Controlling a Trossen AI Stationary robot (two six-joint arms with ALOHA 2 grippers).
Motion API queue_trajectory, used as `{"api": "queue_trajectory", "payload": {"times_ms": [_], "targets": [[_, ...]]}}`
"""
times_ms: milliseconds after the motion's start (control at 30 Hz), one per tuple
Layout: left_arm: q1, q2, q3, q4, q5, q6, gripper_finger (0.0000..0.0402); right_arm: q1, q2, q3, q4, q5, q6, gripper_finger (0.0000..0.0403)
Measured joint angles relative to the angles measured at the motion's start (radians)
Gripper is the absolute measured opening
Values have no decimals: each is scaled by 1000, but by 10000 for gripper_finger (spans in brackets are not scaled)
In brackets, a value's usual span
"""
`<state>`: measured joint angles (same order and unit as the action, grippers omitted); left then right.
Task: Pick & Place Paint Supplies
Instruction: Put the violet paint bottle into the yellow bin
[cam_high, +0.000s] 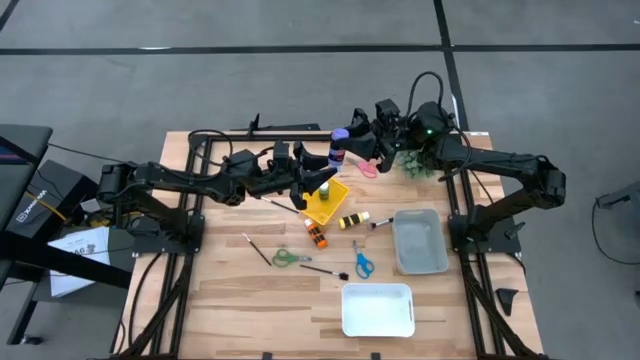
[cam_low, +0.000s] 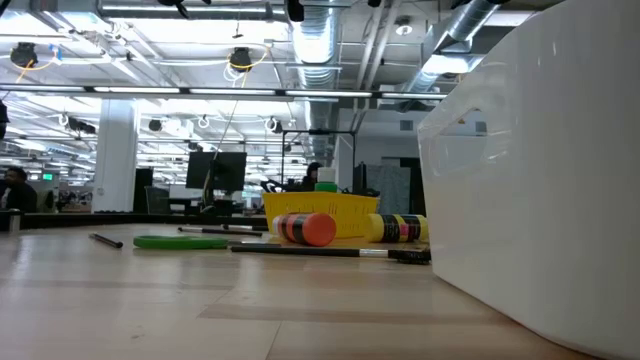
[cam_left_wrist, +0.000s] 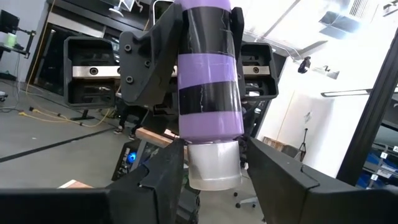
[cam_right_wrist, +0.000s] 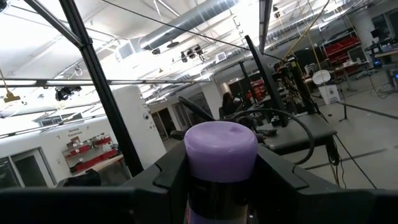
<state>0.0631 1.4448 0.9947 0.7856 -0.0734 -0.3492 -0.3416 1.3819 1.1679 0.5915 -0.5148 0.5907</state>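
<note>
purple bottle pinched by right gripper at the table's far edge

purple paint bottle (cam_high: 339, 146) is up off the wood at about 12 o'clock of the table, above and beyond the yellow bin (cam_high: 326, 201). right gripper (cam_high: 352, 143) comes in from 3 o'clock, its fingers pressed on the bottle's sides just below the purple cap (cam_right_wrist: 221, 151). left gripper (cam_high: 322, 156) reaches from 9 o'clock; its wrist view shows its fingers (cam_left_wrist: 163, 171) either side of the bottle's white end (cam_left_wrist: 214, 165), not yet closed on it.

green-capped bottle (cam_high: 323, 188) stands in the yellow bin. orange bottle (cam_high: 317, 236) lies just at the bin's 6 o'clock, yellow bottle (cam_high: 354, 220) at its 4 o'clock. brushes: one (cam_high: 258, 249) at 8 o'clock of the bin, one (cam_high: 325, 270) near the blue scissors (cam_high: 362, 264), one (cam_high: 282, 206) at 9 o'clock. green scissors (cam_high: 290, 258) between the brushes. grey tray (cam_high: 419, 241) and white tray (cam_high: 377, 309) sit at 4 to 5 o'clock.
</note>
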Motion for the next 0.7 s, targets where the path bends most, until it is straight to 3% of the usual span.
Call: {"api": "queue_trajectory", "payload": {"times_ms": [400, 700], "targets": [[5, 0, 0, -1, -9, -4, 104, 2, -1, 0, -1, 16, -20, 133], [5, 0, 0, -4, -8, -27, 103, 1, -1, 0, 2, -9, -25, 144]]}}
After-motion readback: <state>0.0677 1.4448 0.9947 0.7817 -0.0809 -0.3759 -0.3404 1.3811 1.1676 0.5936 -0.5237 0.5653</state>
